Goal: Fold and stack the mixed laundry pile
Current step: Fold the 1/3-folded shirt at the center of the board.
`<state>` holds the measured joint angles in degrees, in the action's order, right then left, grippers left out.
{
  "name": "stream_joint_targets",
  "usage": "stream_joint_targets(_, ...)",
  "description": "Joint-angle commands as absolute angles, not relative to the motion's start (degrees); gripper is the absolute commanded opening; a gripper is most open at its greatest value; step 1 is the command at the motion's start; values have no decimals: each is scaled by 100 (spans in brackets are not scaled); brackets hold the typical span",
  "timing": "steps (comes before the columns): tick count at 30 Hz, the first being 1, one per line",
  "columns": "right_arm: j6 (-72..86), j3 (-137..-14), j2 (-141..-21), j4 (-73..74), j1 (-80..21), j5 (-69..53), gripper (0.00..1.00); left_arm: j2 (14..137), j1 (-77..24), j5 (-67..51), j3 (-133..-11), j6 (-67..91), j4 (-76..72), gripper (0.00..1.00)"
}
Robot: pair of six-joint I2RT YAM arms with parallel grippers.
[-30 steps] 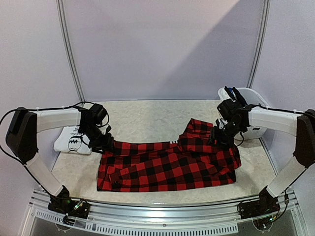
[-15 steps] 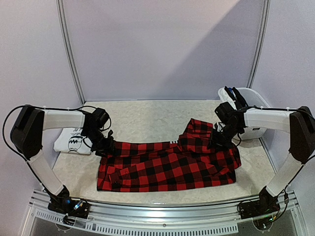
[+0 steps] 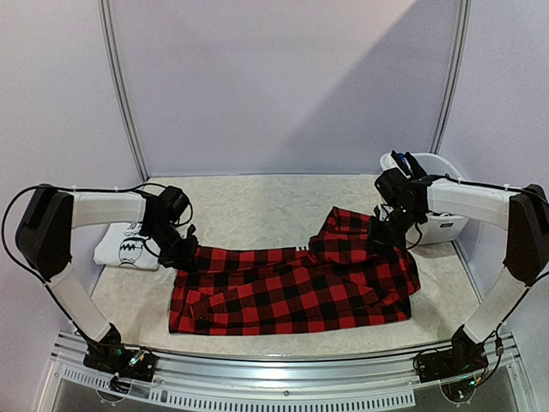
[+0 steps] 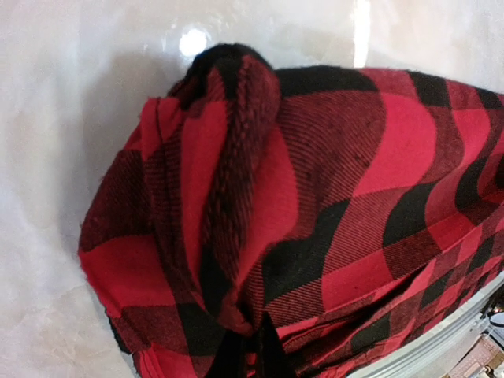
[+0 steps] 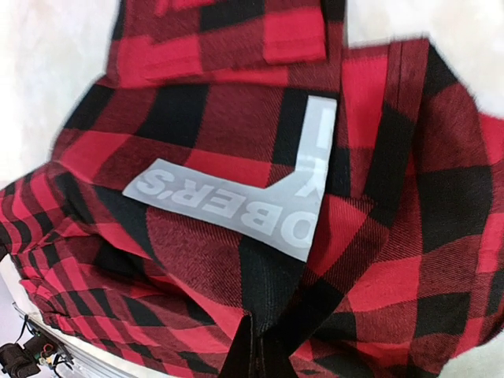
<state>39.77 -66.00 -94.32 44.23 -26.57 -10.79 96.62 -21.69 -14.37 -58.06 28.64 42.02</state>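
Note:
A red-black plaid garment (image 3: 292, 287) lies spread across the table, its right part bunched and lapped over itself. My left gripper (image 3: 185, 260) is shut on the garment's far left corner; in the left wrist view the cloth (image 4: 260, 213) bunches into a fold pinched at my left gripper (image 4: 248, 354). At the garment's upper right edge my right gripper (image 3: 383, 240) is shut on the plaid. The right wrist view shows a grey label with white lettering (image 5: 244, 197) just above my right gripper (image 5: 260, 354). A folded white T-shirt with black print (image 3: 129, 245) lies at the left.
A white plastic tub (image 3: 429, 202) holding dark and blue pieces stands at the back right, just behind my right arm. The table has a pale mottled top (image 3: 257, 206), metal posts at the back, and a metal rail (image 3: 274, 373) along its near edge.
Both grippers have gone from open to shut, each pinching the plaid garment's edge. The left one settled slightly lower onto the corner; the right wrist shifted a little toward the back.

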Motion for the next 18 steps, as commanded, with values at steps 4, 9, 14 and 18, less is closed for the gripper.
stream_joint_targets(4,3552,-7495,-9065,5527,-2641,-592,0,9027,-2136,-1313,-6439,2970,4985,0)
stream_joint_targets(9,3412,-7684,-8864,5930,-2646,-344,0,8915,-2145,-1593,-6462,3123,5201,0)
stream_joint_targets(14,3291,-7561,-8785,6007,-2641,-154,0,8891,-2217,-1765,-6306,3390,5336,0)
stream_joint_targets(18,3300,-7251,-8838,5666,-2641,-385,0,9097,-2327,-1780,-6093,3463,5424,0)
